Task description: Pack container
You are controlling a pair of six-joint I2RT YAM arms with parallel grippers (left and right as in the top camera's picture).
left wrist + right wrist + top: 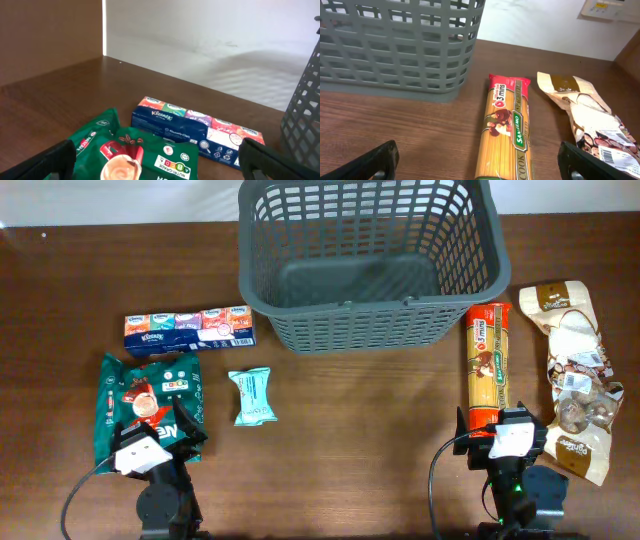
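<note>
While both arms sit low at the near edge of the desk point(340, 450), the basket point(370, 327) stands upright at the far middle, its solid base in plain view. The left hand point(157, 432) is spread as wide as it goes and grips nothing. It hangs over the near end of a green coffee packet point(140, 395) that lies flat on the wood. Just beyond that packet lies a long pack of tissues point(189, 326), near the basket's left corner. A small teal packet point(251, 397) lies to the right of the green one. The right hand point(505, 435) is equally wide open and empty, at the near end of a spaghetti packet point(488, 365) that points toward the basket's right corner. It does not touch the packet. Right of the spaghetti lies a brown and white snack bag point(578, 380).
</note>
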